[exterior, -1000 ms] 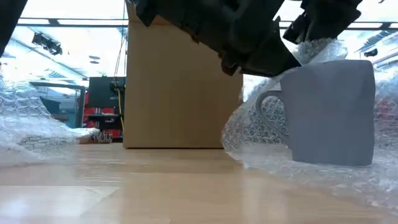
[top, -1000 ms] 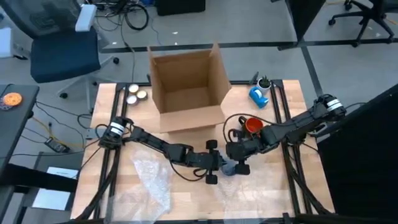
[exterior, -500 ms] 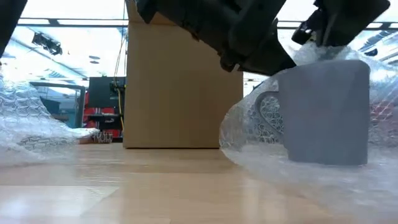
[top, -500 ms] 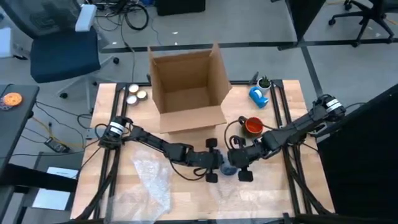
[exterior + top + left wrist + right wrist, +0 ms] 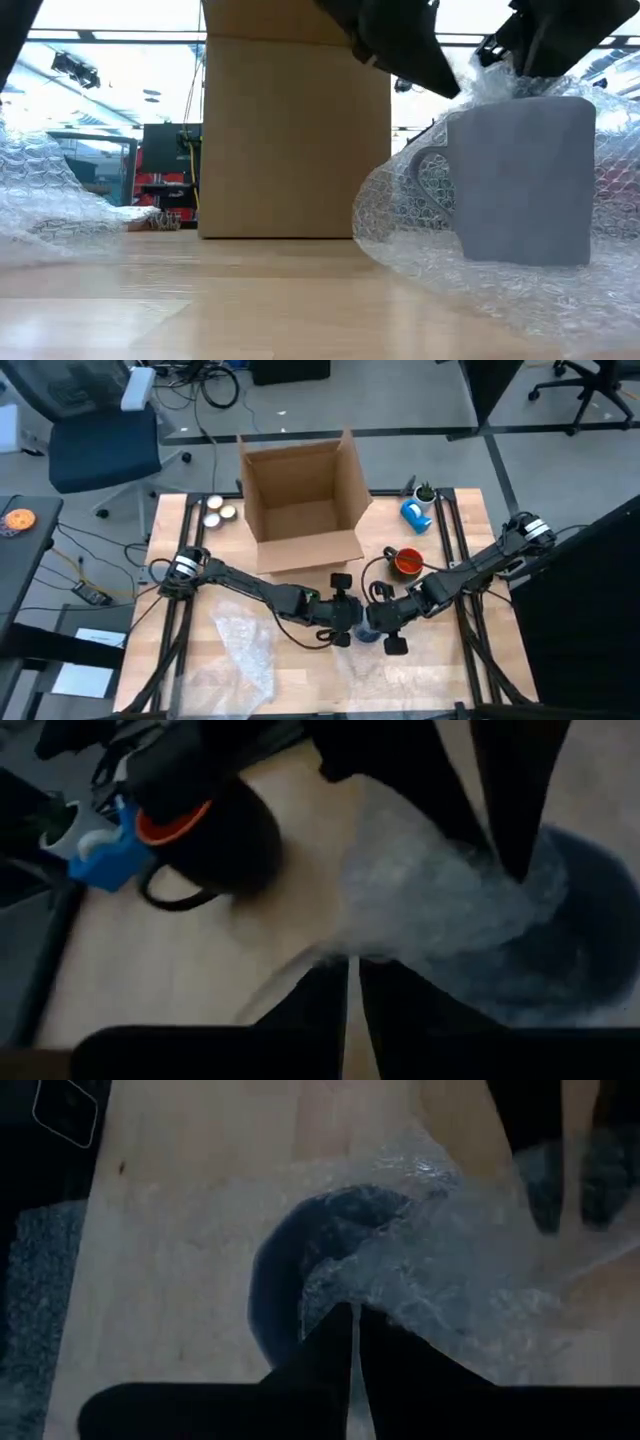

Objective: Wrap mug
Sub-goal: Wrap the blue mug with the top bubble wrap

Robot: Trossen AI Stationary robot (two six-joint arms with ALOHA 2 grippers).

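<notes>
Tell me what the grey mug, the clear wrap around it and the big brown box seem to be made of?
The grey mug looks like matte glazed ceramic: thick walls, dull even surface, though plastic is possible. The wrap is clear plastic bubble wrap, its rows of small air pockets showing. The box looks like plain corrugated cardboard: flat brown faces and folded flaps.

You will find no text, label, brand, number or sign that can be read in any of these views. The cardboard box shows you only plain brown faces, and the grey mug carries no print on the side you can see. Anything further back in the room is too small for you to read.
</notes>
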